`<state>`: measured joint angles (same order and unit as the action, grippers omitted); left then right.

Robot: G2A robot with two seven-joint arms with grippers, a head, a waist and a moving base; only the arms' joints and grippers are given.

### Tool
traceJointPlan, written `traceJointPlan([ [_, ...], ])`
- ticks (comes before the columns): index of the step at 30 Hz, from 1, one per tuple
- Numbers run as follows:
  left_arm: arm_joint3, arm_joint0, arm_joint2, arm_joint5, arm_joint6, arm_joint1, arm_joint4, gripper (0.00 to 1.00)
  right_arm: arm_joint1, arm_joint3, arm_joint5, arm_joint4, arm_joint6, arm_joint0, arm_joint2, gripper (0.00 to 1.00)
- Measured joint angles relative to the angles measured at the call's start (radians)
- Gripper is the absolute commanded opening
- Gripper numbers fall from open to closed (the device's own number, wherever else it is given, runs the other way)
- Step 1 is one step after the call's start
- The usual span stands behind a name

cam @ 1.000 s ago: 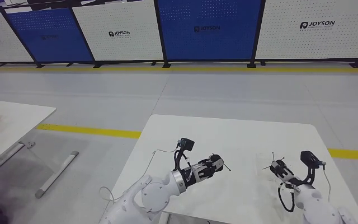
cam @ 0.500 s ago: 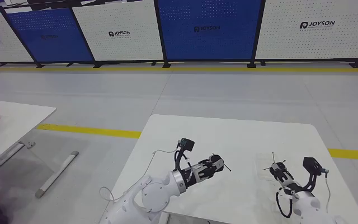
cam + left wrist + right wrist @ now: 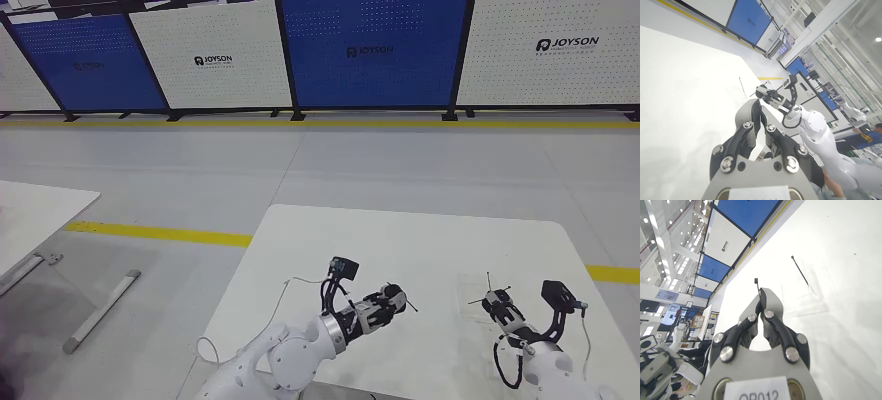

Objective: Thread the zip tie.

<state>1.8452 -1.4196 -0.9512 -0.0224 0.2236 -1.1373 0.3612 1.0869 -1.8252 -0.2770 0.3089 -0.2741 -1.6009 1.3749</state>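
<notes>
My right gripper (image 3: 760, 293) is shut on a black zip tie (image 3: 756, 281), whose head end sticks up past the fingertips. In the top view this gripper (image 3: 492, 298) hovers near the table's right side, with the tie crossing it. My left gripper (image 3: 397, 296) is at the table's middle front, a good way from the right one. It is shut, and a thin black zip tie strip (image 3: 409, 303) pokes out of its tip. The left wrist view has its fingers (image 3: 755, 108) pressed together, with the right gripper (image 3: 760, 90) beyond them.
A second, loose zip tie (image 3: 800, 270) lies flat on the white table (image 3: 420, 240), just beyond the right gripper, next to a clear plastic sheet (image 3: 806, 303). The table's right edge is close to the right arm.
The left arm has shifted slightly to the right, toward the right gripper. The right arm dropped a little at first and has held still since. Both grippers stay shut.
</notes>
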Motion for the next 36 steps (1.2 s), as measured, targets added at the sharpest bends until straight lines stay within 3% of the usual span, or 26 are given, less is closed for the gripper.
traceJointPlan([
  [3,-0.018,0.008,0.012,0.028,-0.025,-0.004,0.022,0.0,0.0,0.0,0.0,0.0,0.0,0.0,0.0,0.0],
  [12,-0.022,0.008,0.01,0.034,-0.03,-0.005,0.021,0.0,0.0,0.0,0.0,0.0,0.0,0.0,0.0,0.0],
  [18,-0.063,0.039,0.042,0.2,-0.154,-0.029,0.036,0.0,0.0,0.0,0.0,0.0,0.0,0.0,0.0,0.0],
  [20,-0.092,0.056,0.064,0.248,-0.215,-0.034,0.099,0.0,0.0,0.0,0.0,0.0,0.0,0.0,0.0,0.0],
  [22,-0.119,0.062,0.103,0.29,-0.268,-0.041,0.219,0.0,0.0,0.0,0.0,0.0,0.0,0.0,0.0,0.0],
  [24,-0.12,0.061,0.108,0.291,-0.27,-0.042,0.265,0.0,0.0,0.0,0.0,0.0,0.0,0.0,0.0,0.0],
  [32,-0.119,0.061,0.106,0.288,-0.267,-0.042,0.227,0.0,0.0,0.0,0.0,0.0,0.0,0.0,0.0,0.0],
  [36,-0.089,0.047,0.096,0.242,-0.226,-0.043,0.166,0.0,0.0,0.0,0.0,0.0,0.0,0.0,0.0,0.0],
])
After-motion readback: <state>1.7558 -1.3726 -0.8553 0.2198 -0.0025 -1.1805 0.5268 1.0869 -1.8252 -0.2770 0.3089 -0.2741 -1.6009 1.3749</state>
